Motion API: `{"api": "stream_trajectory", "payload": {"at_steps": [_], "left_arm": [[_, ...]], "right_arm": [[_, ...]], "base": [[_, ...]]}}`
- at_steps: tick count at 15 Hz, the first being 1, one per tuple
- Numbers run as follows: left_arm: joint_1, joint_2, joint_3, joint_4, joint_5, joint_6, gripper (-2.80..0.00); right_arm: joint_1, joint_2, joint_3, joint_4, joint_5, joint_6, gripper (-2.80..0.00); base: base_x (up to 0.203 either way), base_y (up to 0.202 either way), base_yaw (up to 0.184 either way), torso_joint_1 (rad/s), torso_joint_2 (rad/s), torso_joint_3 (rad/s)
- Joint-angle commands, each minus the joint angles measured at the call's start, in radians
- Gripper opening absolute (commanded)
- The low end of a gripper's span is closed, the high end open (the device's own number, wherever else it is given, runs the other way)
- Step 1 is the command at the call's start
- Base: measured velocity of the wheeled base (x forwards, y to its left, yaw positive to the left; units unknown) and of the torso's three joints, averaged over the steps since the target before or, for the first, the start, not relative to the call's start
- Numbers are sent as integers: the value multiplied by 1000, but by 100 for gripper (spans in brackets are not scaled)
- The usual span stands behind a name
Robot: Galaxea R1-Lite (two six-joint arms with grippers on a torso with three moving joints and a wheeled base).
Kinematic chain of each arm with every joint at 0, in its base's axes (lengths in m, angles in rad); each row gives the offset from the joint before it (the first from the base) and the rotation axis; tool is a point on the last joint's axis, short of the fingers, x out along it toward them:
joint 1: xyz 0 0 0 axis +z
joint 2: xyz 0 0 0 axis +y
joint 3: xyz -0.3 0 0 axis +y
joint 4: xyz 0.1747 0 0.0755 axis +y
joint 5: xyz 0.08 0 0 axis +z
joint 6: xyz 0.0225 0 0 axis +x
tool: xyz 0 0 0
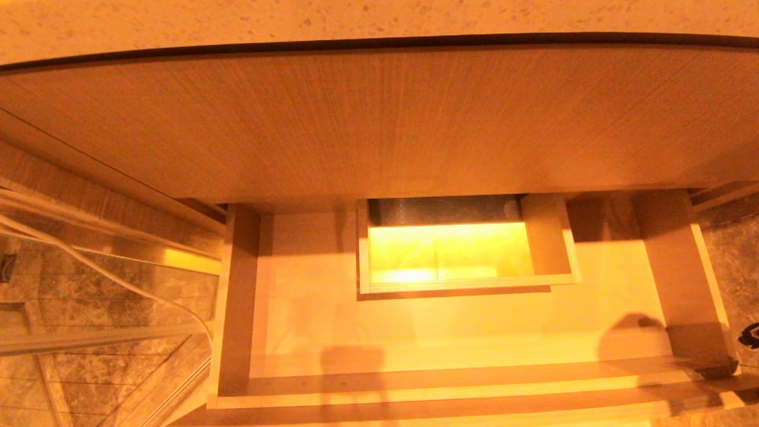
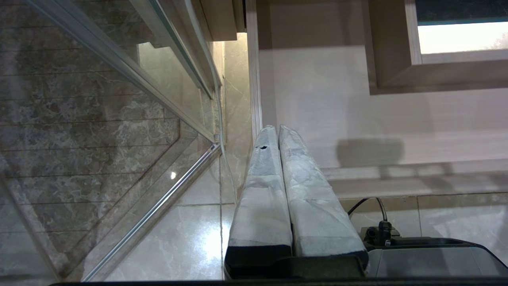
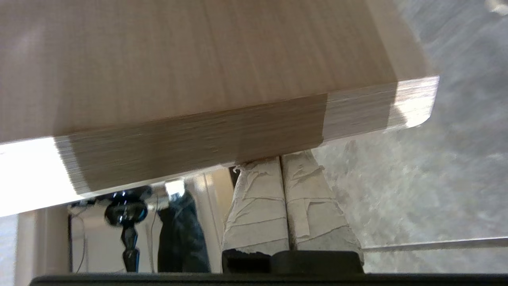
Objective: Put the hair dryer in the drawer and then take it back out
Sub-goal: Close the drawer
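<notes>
The drawer stands pulled out, its pale floor bare around the boxed cut-out at mid-back. The hair dryer is out of view in every frame. My right gripper is shut with nothing in it, and its taped fingertips touch the lower edge of the drawer's thick wooden panel near its corner. In the head view only a black bit of it shows past the drawer's right side. My left gripper is shut and empty, hanging by the drawer's left side over the floor.
A tall wood panel and a speckled countertop overhang the drawer's back. A glass partition with a metal frame and a white cable stand on the left. Marble floor lies below, and the robot's base is near.
</notes>
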Motion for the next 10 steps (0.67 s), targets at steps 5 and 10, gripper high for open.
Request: {"api": "stream_trajectory", "payload": {"at_steps": [5, 10], "left_arm": [[0, 0, 0, 0, 0, 0, -280], [0, 0, 0, 0, 0, 0, -280]], "right_arm": [[10, -38, 0, -100, 58, -3, -280], [33, -75, 0, -226, 124, 3, -280]], "base": [[0, 0, 0, 0, 0, 0], [0, 0, 0, 0, 0, 0]]}}
